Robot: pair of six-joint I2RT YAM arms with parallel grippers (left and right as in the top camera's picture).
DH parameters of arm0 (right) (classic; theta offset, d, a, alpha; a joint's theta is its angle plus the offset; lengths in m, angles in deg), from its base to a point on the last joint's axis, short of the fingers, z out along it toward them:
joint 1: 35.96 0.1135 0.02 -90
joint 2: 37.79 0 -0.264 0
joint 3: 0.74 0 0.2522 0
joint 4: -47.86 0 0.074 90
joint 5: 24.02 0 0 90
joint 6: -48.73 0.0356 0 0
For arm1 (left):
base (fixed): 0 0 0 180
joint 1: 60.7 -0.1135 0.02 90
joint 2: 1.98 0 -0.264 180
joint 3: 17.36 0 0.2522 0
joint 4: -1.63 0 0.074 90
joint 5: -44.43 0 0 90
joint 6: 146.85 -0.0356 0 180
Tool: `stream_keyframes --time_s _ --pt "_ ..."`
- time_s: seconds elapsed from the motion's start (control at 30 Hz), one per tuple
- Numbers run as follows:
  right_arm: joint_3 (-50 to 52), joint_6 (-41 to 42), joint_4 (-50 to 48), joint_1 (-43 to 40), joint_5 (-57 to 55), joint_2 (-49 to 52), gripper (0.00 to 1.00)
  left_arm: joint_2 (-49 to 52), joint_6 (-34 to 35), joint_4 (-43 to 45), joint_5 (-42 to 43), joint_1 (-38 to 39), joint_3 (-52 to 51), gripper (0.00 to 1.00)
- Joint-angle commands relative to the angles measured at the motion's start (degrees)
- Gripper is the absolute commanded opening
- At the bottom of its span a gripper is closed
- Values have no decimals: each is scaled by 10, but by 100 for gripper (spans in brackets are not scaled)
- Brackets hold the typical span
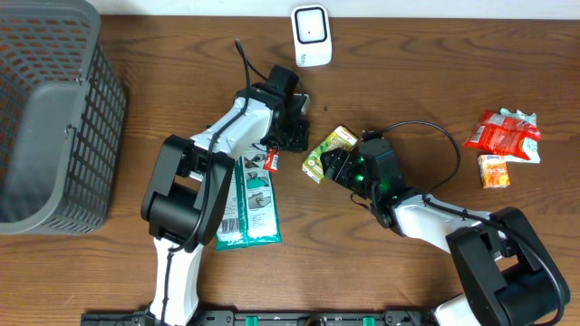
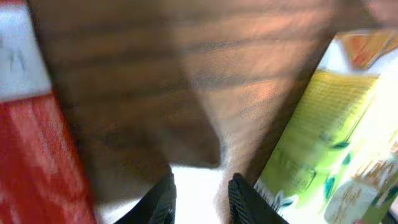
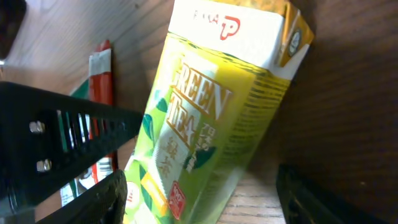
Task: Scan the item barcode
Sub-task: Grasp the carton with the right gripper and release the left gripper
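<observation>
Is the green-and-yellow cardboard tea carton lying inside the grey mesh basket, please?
No, the tea carton lies on the wooden table, well right of the grey mesh basket.

looks like a mock shop checkout on a lab bench: grey plastic mesh shopping basket [image 1: 45,118] at the edge of the dark wood-grain table [image 1: 408,72], small white scanner-like box [image 1: 310,34] at the back, red snack packets [image 1: 503,134] and a yellow-green tea carton [image 1: 328,149] laid out, a white-and-black left robot arm [image 1: 222,136] and right robot arm [image 1: 430,215] over them.
</observation>
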State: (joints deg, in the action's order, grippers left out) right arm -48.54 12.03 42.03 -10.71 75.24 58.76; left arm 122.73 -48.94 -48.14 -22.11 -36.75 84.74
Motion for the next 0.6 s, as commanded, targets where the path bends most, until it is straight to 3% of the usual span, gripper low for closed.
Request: stream_keyframes --time_s 0.0,0.1,0.27,0.43,0.57 --pt "5 -11 21 5 -30 2 75 22 3 -55 11 -27 44 31" --pt "5 -11 16 5 -29 2 77 10 -3 -91 19 -38 81 31" --pt "5 -11 16 0 -27 2 78 15 -56 -122 102 -36 83 31" --pt "5 -11 18 -5 -28 2 79 16 -58 -119 164 -35 81 31" --pt "5 -16 18 -5 -23 2 79 16 -58 -117 166 -30 77 31"
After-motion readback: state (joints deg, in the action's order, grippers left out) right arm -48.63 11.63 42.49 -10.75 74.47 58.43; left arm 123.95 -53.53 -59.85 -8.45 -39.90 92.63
